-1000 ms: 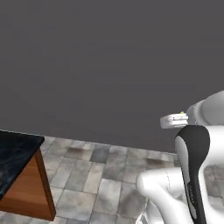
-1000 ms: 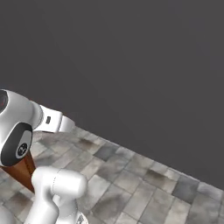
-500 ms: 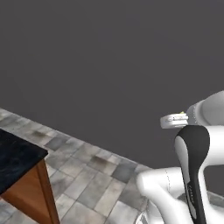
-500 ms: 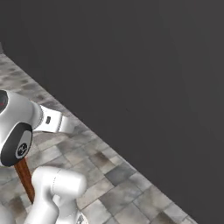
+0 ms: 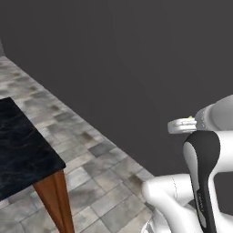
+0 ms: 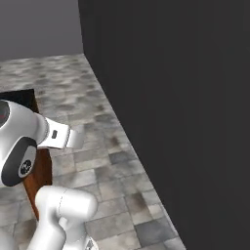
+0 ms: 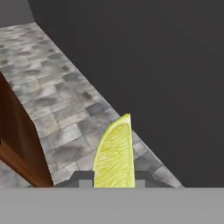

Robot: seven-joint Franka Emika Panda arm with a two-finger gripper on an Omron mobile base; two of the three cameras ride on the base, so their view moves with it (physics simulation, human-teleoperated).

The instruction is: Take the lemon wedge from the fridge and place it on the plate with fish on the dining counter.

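In the hand view, the yellow lemon wedge (image 7: 114, 153) stands upright between my two dark fingertips, and my gripper (image 7: 114, 177) is shut on it. It hangs in the air above a tiled floor. A corner of the dining counter (image 5: 22, 154), glossy black marbled top over brown wood, lies at the left of the left base view. The counter (image 6: 39, 171) also peeks out behind my arm in the right base view, and its wooden side (image 7: 13, 144) is at the left of the hand view. The fridge and the plate are out of view.
A tall dark grey wall (image 5: 136, 68) runs ahead and to the right, also seen as the wall (image 6: 185, 122) in the right base view. Grey stone floor tiles (image 5: 91, 182) stretch between the wall and the counter.
The whole picture has shifted in both base views, so the base has moved. The wall now runs at an angle and more floor shows. The arm keeps its pose with the wedge held.
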